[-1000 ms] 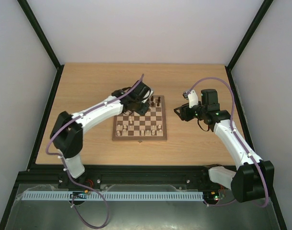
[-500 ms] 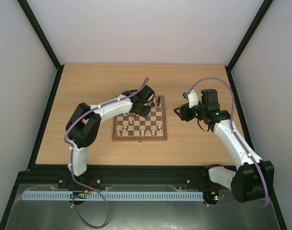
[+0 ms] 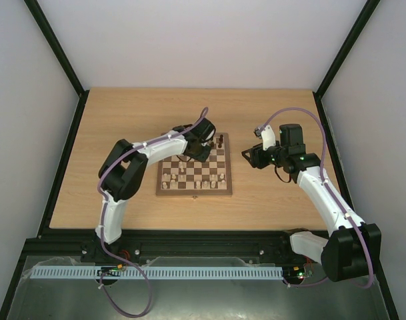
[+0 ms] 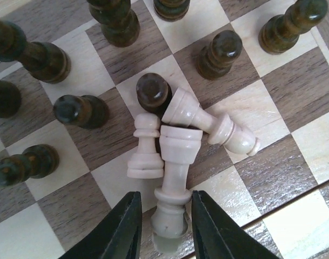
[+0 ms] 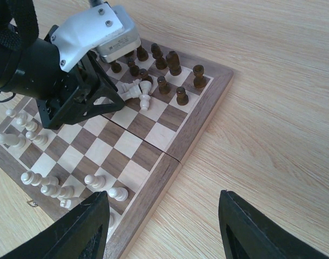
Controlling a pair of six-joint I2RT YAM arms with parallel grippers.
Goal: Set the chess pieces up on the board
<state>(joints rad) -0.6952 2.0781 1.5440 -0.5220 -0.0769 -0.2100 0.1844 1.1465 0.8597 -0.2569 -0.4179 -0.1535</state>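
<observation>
Presently we find the left hand (image 4: pixel 165 216) released, fingers flanking a toppled cream piece (image 4: pixel 175 178) among the dark pieces (image 4: pixel 218 51) at the far edge of the board (image 3: pixel 189 193), not clamped. Two more cream pieces sit misplaced beside it; most ranks are unset. The right hand (image 5: pixel 163 216) hangs released above the worktop (image 3: pixel 123 133).

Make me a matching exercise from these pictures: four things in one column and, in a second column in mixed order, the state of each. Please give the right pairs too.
Column 1
1. left gripper
2. right gripper
3. dark pieces
4. long cream piece

Column 2
A. lying on its side
B. jaws wide apart, nothing between them
C. upright on the board
D. jaws on either side of a cream piece

Pairs: 1-D, 2-B, 3-C, 4-A
</observation>
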